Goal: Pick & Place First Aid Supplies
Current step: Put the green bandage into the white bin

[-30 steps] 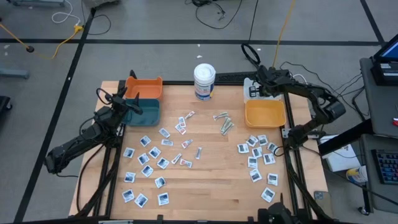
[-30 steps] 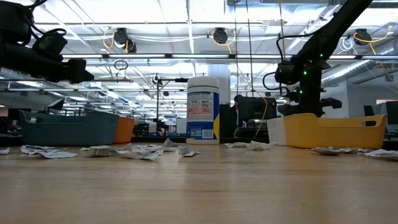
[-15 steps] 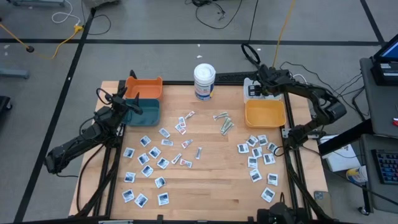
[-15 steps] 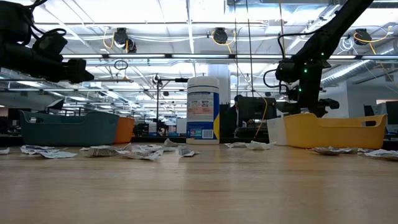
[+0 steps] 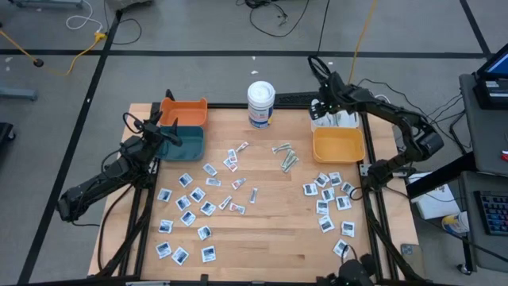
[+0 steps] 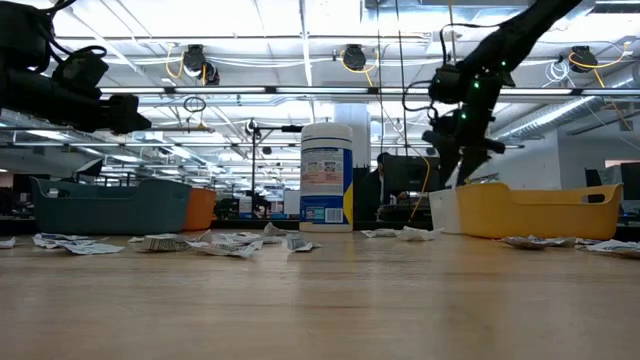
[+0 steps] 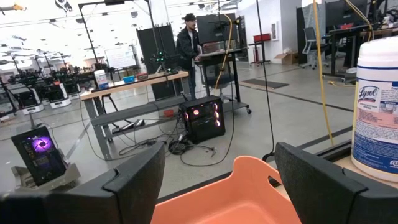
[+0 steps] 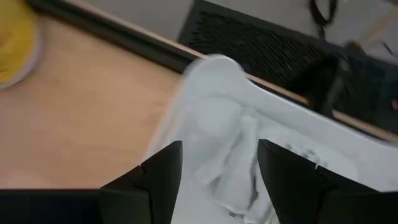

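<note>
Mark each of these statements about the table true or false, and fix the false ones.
1. The right pincer hangs over the white bin. True.
2. The right pincer grips a packet. False: its fingers are apart, nothing between them.
3. The tub lies on its side. False: it stands upright.
4. The left pincer is open by the teal bin. True.
5. Packets lie loose on the table. True.

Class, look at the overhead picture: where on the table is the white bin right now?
In the high view the white bin sits at the table's far edge on the right side, directly behind the yellow bin, with the right gripper hovering above it.
</note>
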{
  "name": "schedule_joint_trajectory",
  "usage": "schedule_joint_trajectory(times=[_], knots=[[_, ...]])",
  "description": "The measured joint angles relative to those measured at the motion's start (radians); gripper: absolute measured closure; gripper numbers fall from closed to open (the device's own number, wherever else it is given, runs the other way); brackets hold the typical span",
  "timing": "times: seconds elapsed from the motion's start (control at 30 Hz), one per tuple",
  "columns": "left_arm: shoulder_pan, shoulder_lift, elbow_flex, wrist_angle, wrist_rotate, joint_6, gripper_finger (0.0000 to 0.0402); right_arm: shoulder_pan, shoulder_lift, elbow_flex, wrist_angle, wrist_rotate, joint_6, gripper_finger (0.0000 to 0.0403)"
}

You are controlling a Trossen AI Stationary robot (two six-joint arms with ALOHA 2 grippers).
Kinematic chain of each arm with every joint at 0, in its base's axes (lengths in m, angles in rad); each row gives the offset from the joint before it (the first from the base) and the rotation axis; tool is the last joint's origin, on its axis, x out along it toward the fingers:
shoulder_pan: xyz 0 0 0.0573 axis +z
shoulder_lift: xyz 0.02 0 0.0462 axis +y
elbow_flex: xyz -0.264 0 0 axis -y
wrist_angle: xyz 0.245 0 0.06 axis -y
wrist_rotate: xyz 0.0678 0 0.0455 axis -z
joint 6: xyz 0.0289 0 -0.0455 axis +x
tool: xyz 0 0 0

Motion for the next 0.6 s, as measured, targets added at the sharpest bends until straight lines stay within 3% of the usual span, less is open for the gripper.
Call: schedule_joint_trajectory(times=[0.6], knots=[[0.000,0.000,0.000,0.000,0.000,0.000,0.0094,0.210,0.000,0.093,-0.260,-0.161,-0.271,0.0202]])
